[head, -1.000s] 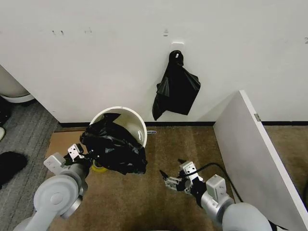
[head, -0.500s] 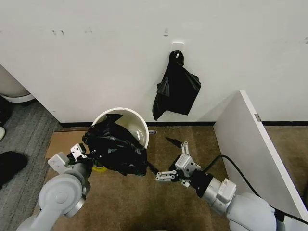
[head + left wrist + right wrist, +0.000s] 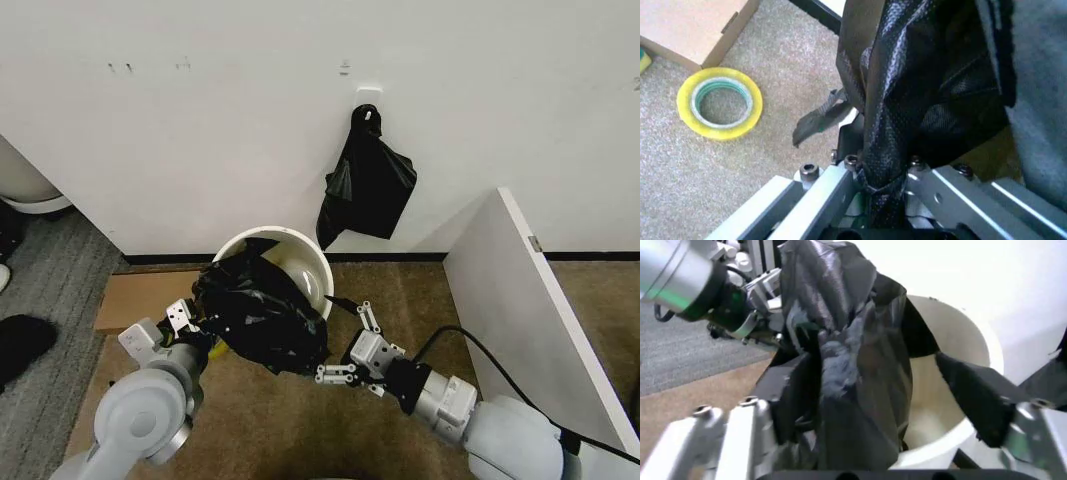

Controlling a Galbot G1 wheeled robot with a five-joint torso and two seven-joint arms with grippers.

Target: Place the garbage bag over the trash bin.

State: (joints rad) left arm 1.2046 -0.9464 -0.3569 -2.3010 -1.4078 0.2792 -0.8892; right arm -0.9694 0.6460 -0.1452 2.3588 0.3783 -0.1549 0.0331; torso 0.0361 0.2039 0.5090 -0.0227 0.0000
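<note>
- Black, crinkled, glossy plastic garbage bag [image 3: 262,318] hangs bunched over the near-left side of the round cream-white plastic trash bin [image 3: 305,262] in the head view; the bin stands on brown carpet against the white wall.
- Head view: the left tool [image 3: 188,322] sits at the bag's left edge, clenched on the plastic. The right tool [image 3: 345,341] is just beside the bag's lower right corner, its fingers spread apart, one fingertip near the bin's rim.
- Head view: a smaller black bag bundle [image 3: 368,190] hangs from a hook on the wall, its lower tip right by the bin's rim; a flat brown cardboard [image 3: 135,298] box lies on the floor to the bin's left.
- Left wrist view: the left tool [image 3: 883,172] is pinched shut on a twisted rope of the garbage bag [image 3: 907,90]; a yellow tape roll [image 3: 720,102] lies on the carpet beside the cardboard's corner.
- Right wrist view: the right tool [image 3: 867,440] is released, its fingers either side of the hanging bag [image 3: 840,365], with the bin [image 3: 967,350] behind.
</note>
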